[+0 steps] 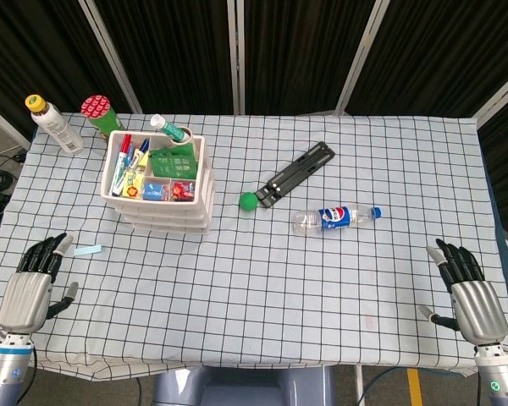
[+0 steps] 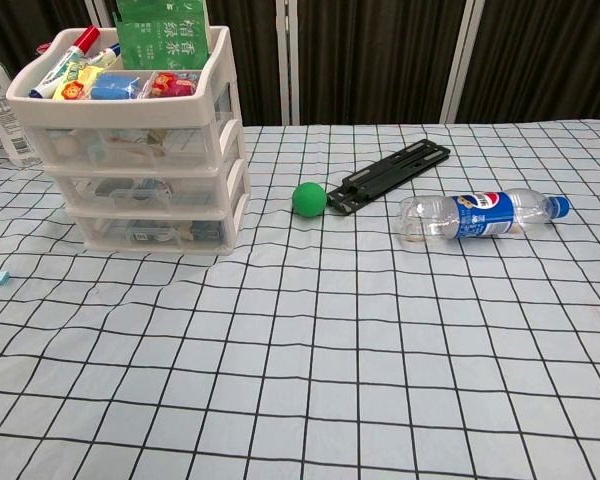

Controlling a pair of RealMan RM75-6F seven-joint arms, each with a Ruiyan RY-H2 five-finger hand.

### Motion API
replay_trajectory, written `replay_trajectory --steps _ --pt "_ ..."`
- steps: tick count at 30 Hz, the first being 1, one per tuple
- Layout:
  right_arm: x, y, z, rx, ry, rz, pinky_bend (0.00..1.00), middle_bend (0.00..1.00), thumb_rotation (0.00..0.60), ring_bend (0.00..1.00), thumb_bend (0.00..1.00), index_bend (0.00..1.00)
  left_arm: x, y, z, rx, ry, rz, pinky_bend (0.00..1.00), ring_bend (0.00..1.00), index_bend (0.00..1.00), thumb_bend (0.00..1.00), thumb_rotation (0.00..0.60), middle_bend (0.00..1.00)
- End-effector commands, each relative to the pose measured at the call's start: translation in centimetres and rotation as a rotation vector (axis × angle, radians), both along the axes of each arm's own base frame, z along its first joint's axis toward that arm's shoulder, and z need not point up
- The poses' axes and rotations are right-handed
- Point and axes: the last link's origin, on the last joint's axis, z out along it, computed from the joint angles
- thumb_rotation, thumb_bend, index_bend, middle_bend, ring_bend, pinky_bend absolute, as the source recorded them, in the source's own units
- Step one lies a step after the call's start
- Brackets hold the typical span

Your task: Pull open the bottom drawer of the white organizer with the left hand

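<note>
The white organizer (image 1: pixel 162 193) (image 2: pixel 140 150) stands at the table's left, with stacked drawers and an open top tray full of markers and packets. Its bottom drawer (image 2: pixel 150 231) sits pushed in, flush with the ones above. My left hand (image 1: pixel 34 285) hovers over the front left of the table, well short of the organizer, fingers apart and holding nothing. My right hand (image 1: pixel 470 295) stays at the front right edge, also empty with fingers spread. Neither hand shows in the chest view.
A green ball (image 1: pixel 249 200), a black bracket (image 1: pixel 295 173) and a lying Pepsi bottle (image 1: pixel 334 217) occupy the middle. A white bottle (image 1: pixel 54 124) and a red-lidded green can (image 1: pixel 101 115) stand behind the organizer. A pale blue slip (image 1: pixel 88 250) lies near my left hand.
</note>
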Motion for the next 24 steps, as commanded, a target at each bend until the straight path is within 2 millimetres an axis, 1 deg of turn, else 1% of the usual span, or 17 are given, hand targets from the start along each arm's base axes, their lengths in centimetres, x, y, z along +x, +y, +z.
replay_trajectory --steps 1,3,4,6,7,10,16,20,24 --pt "0.0 0.0 -0.1 0.009 0.001 0.001 0.00 0.00 0.600 0.00 0.02 0.07 0.7 1.7 -1.0 0.005 -0.057 -0.023 0.57 0.63 0.01 0.76 0.600 0.67" --pt "0.1 0.1 -0.1 0.013 0.002 0.002 0.00 0.00 0.600 0.00 0.02 0.07 1.1 2.5 -1.5 -0.010 -0.109 -0.027 0.64 0.71 0.01 0.84 0.600 0.77" --pt "0.1 0.1 -0.1 0.016 0.003 0.003 0.00 0.00 0.600 0.00 0.02 0.07 1.6 2.9 -2.1 -0.040 -0.173 -0.026 0.67 0.74 0.01 0.88 0.600 0.80" --pt "0.1 0.1 -0.1 0.017 0.001 0.004 0.00 0.00 0.600 0.00 0.02 0.07 2.0 3.8 -2.7 -0.102 -0.268 -0.011 0.69 0.77 0.00 0.91 0.600 0.83" --pt "0.1 0.1 -0.1 0.017 -0.001 0.003 0.00 0.00 0.600 0.00 0.02 0.07 2.1 4.2 -3.0 -0.144 -0.314 0.005 0.70 0.78 0.00 0.93 0.600 0.83" --pt "0.1 0.1 0.1 0.015 -0.006 0.003 0.00 0.00 0.600 0.00 0.02 0.07 2.4 5.3 -3.5 -0.214 -0.380 0.043 0.72 0.79 0.00 0.95 0.600 0.83" --pt "0.1 0.1 0.6 0.004 -0.025 0.000 0.00 0.00 0.600 0.00 0.02 0.07 2.9 6.9 -5.4 -0.342 -0.524 0.140 0.72 0.79 0.00 0.97 0.600 0.84" --pt "0.0 0.0 0.8 0.003 -0.037 -0.003 0.00 0.00 0.600 0.00 0.02 0.07 3.1 8.0 -6.2 -0.373 -0.585 0.167 0.72 0.79 0.01 0.97 0.600 0.84" --pt "0.0 0.0 1.0 0.003 -0.043 -0.005 0.00 0.00 0.600 0.00 0.02 0.07 3.4 8.6 -7.1 -0.401 -0.620 0.187 0.72 0.79 0.04 0.97 0.600 0.84"
